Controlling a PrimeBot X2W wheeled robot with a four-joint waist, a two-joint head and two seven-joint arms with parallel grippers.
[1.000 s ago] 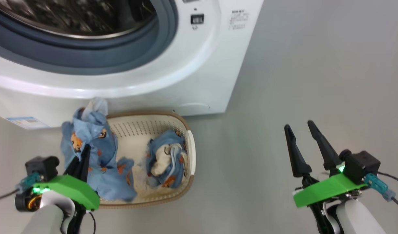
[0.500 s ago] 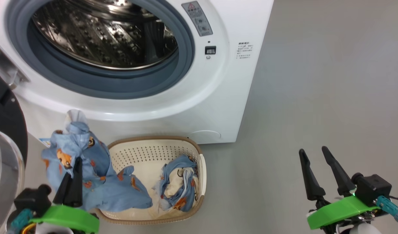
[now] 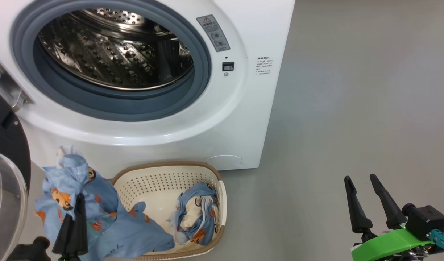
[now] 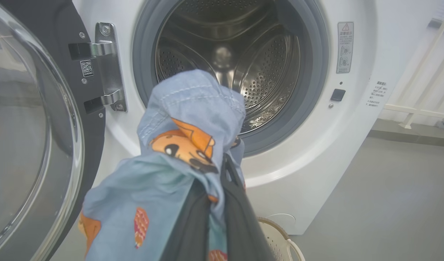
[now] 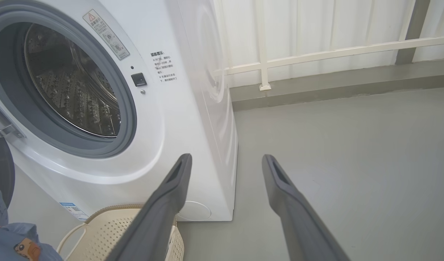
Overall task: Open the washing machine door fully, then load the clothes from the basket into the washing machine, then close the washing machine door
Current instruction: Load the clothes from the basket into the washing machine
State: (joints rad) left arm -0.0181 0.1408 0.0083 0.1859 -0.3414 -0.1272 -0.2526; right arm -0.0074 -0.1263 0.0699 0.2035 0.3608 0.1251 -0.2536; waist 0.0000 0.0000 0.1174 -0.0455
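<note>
The washing machine point(image 3: 243, 108) stands with its steel drum point(image 3: 109, 54) exposed and the washing machine door point(image 3: 6, 152) swung wide to the left. Below it, the basket point(image 3: 167, 164) sits on the floor. My left gripper point(image 3: 79, 201) is shut on one piece of the clothes point(image 3: 98, 217), a light blue printed garment lifted over the basket's left end, its tail trailing inside. In the left wrist view that garment point(image 4: 185, 119) hangs in front of the drum point(image 4: 243, 61), draped over the left gripper point(image 4: 222, 170). A second bundle point(image 3: 196, 214) lies in the basket. The right gripper point(image 3: 360, 178) is open and empty.
Bare grey floor point(image 3: 352, 108) stretches to the machine's right, around the right gripper point(image 5: 226, 159). A white railing point(image 5: 316, 54) and wall stand behind the machine. The door's glass bowl point(image 4: 29, 137) bulges close on the left of my left arm.
The head camera has tilted up, bringing the drum and door into view. The held garment has shifted a little left off the basket. The right gripper stays open.
</note>
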